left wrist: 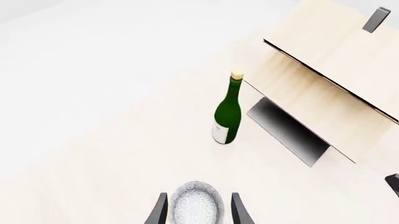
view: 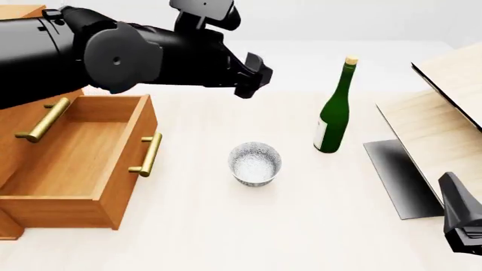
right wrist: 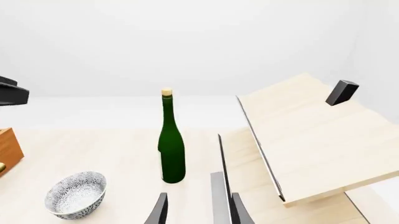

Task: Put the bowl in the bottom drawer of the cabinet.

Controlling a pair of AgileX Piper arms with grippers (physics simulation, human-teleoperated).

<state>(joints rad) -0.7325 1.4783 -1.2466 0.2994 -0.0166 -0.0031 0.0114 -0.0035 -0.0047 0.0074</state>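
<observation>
Right gripper (right wrist: 196,210): seen nearest, low at the right edge in the front view. Its fingers (right wrist: 160,209) are held apart, with nothing between them.

Bowl (view: 254,163): small, round, deep, white with fine grey speckle. It is set upright on the surface (view: 226,226), near the middle, between the open drawer and the bottle and apart from both. It is judged rigid, light, and probably smooth-glazed, so liable to slip under a pinch. A hold across the rim, one finger inside the wall and one outside, is judged soundest. Breakage is to be expected if it is dropped.

Left gripper (left wrist: 196,210): carried above the bowl. In the left wrist view its fingers (left wrist: 160,210) are spread to either side of the bowl's rim; whether they touch it cannot be told.

Bottom drawer (view: 75,164): orange-brown wood, brass bar handle, pulled out at the left, interior bare. Ample room for the bowl is judged to be offered.

Cabinet (view: 15,121): orange-brown, behind the drawer, largely hidden by the left arm.

Wine bottle (view: 333,110): green, upright, beyond and right of the bowl.

Pale wooden box (view: 444,118): far right, with a black panel.

Surface: pale wood grain, flat. Room: plain white backdrop.
</observation>
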